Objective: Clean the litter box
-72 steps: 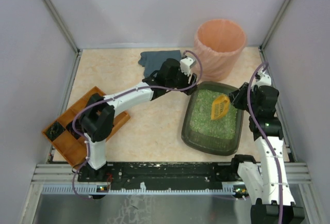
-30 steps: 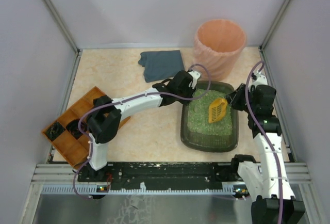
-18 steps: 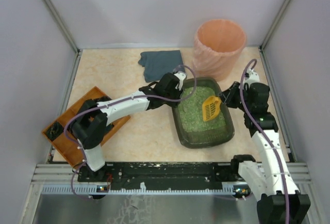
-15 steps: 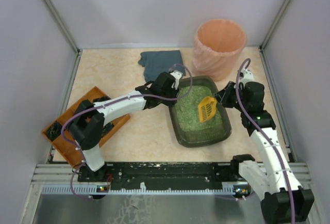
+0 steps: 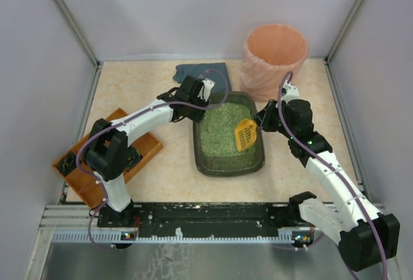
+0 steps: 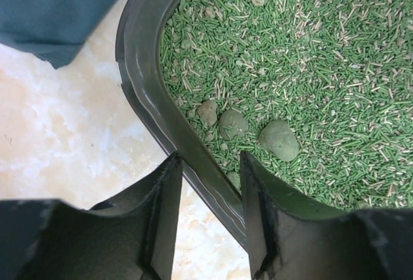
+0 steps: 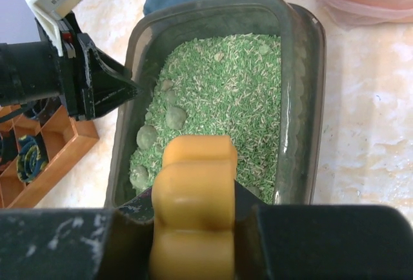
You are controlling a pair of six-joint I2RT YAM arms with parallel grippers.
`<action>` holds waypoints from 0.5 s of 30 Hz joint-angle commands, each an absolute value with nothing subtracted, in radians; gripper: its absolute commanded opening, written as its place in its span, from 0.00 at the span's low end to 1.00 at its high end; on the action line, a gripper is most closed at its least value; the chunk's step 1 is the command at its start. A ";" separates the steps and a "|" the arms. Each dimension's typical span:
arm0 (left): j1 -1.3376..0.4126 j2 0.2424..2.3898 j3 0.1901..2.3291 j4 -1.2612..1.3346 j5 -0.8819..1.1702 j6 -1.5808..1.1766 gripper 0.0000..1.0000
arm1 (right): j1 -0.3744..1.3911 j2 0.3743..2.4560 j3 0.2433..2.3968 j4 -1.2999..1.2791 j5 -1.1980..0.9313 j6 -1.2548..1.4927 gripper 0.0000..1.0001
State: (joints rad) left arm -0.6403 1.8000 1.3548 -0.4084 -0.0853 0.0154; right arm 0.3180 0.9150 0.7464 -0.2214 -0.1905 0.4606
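Dragged leftward, litter box (image 5: 229,169), rim pinched by left hand (image 6: 209,159).

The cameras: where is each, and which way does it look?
Top external: above and behind, looking down; left arm, right arm, litter box, peach bin.
Left wrist: on left arm, looking down; jaws grip box rim.
Right wrist: on right arm, looking down; jaws hold yellow scoop.
Both wrist views share the litter's grey clumps.
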 commanded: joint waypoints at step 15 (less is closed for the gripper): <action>-0.552 1.537 1.212 -0.339 0.063 -0.045 0.74 | 0.418 1.140 0.949 -0.075 -0.031 0.431 0.00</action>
State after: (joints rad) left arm -0.5793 1.7061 1.3170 -0.4400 0.0059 0.0109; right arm 0.3729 1.0798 0.8589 -0.1608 -0.1009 0.4538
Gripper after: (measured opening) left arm 0.740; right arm 0.174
